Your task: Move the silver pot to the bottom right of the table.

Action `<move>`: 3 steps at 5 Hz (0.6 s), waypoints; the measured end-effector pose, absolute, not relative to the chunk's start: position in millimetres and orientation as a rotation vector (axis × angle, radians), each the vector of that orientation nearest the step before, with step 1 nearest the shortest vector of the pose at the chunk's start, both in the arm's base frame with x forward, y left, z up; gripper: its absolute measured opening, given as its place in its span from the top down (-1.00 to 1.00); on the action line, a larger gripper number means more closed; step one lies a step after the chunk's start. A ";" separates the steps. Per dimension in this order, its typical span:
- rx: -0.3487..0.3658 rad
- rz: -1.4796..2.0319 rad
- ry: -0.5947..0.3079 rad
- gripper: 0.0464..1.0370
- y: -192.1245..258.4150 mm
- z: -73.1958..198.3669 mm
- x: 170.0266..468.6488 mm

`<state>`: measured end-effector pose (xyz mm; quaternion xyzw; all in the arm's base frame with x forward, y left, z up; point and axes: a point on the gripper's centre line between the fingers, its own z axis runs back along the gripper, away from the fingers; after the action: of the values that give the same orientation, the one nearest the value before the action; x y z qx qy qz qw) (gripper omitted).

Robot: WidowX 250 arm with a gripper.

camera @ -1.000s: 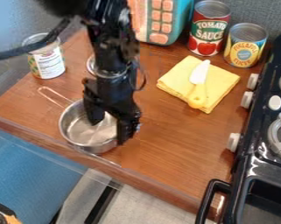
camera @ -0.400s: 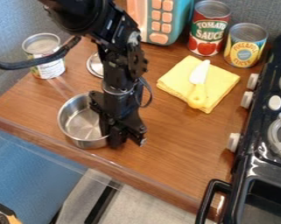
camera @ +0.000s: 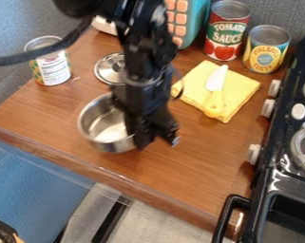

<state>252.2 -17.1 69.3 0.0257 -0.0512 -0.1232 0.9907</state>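
The silver pot sits in the left half of the bench, near the front edge, its open mouth facing up. The tool is at its right side, overlapping the rim; it is closed on the metal.

The pot looks thin-walled and empty, so it should be light for its size and stiff, with no give when squeezed. Its polished skin may be slippery: a pinch on the curved wall could let it swivel or tip. The rim seems the best hold, one side of the grip inside and the other outside, deep enough to keep the base level. It is unlikely to break, but a careless slide could take it over the front edge. The move calls for a path along that edge to the bottom right corner, stopping short of the stove and its black handle.

Just behind the pot lies a round metal lid. Farther left stands a can with a white printed label. Right of the tool, a knife rests on a folded yellow cloth. Toward the back edge are a red-labelled can picturing tomatoes and a yellow-labelled can.
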 end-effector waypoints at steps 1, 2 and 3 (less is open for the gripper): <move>0.014 -0.281 -0.143 0.94 -50.3 83.0 261.1; 0.025 -0.314 -0.103 0.94 -77.2 69.3 254.3; 0.059 -0.324 -0.063 0.94 -92.6 46.6 246.2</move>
<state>246.2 -92.6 46.6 0.0295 -0.0313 -0.1612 0.9860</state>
